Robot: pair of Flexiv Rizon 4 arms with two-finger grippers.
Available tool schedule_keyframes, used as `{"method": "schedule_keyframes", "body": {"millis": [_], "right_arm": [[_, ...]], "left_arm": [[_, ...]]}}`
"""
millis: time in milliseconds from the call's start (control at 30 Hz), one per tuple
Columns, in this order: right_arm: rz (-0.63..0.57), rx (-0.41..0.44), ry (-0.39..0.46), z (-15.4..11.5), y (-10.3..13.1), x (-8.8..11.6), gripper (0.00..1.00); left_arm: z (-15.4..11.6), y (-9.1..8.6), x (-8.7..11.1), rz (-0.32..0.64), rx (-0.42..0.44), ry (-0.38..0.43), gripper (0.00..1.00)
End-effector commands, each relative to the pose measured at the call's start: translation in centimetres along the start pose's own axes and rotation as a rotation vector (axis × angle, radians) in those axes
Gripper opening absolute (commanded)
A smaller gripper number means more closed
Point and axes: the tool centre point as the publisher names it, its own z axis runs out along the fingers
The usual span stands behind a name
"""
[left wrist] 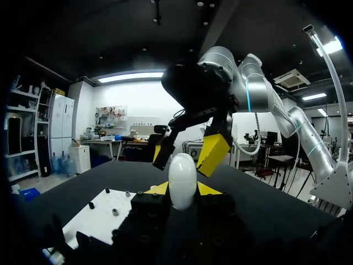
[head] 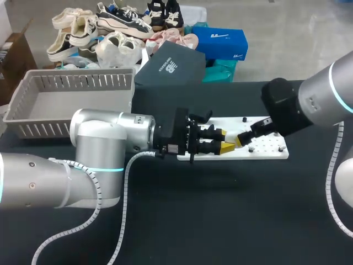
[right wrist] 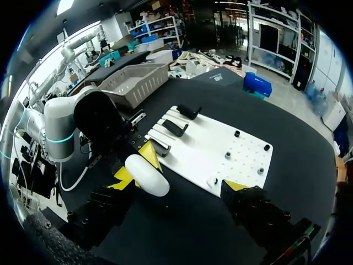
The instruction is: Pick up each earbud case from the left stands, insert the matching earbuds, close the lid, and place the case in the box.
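A white egg-shaped earbud case [left wrist: 182,180] is held sideways between the yellow tips of my left gripper [left wrist: 182,189], which is shut on its lower part. Its lid looks closed. In the head view the left gripper [head: 224,141] holds the case [head: 232,137] over the left half of the white stand board [head: 267,150]. My right gripper [left wrist: 186,154] hovers just ahead, open wide, one yellow fingertip on each side of the case's top without touching it. In the right wrist view the case [right wrist: 146,175] lies close to one finger of the right gripper [right wrist: 177,185].
Three black stands [right wrist: 175,128] sit on the white board [right wrist: 220,149] beside several small dark pegs [right wrist: 236,133]. A grey slatted basket [head: 33,118] stands at the far left of the black table. A dark shoebox [head: 171,66] lies at the far edge.
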Motion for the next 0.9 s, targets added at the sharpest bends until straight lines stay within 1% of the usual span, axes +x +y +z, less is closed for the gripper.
{"method": "schedule_keyframes", "body": {"millis": [33, 333, 633, 733, 833, 900], "right_arm": [[0.0, 0.015, -0.008, 0.0, 0.1, 0.0, 1.0], [-0.005, 0.026, -0.012, -0.3, -0.1, -0.5, 1.0], [-0.04, 0.05, -0.04, -1.2, -0.4, -2.6, 1.0], [-0.051, 0.074, -0.056, -1.8, -0.5, -2.9, 1.0], [-0.056, 0.124, -0.069, -2.6, -1.0, -2.8, 1.0], [-0.046, 0.161, -0.072, -3.2, -1.8, -2.4, 1.0]], "left_arm": [[0.0, 0.1, 0.1, 0.0, 0.003, -0.001, 0.0], [0.0, 0.1, 0.1, 0.0, 0.003, -0.001, 0.0], [0.0, 0.1, 0.1, 0.0, 0.003, -0.001, 0.0], [0.0, 0.1, 0.1, 0.0, 0.003, -0.001, 0.0], [0.0, 0.1, 0.1, 0.0, 0.003, -0.001, 0.0], [0.0, 0.1, 0.1, 0.0, 0.003, -0.001, 0.0]]}}
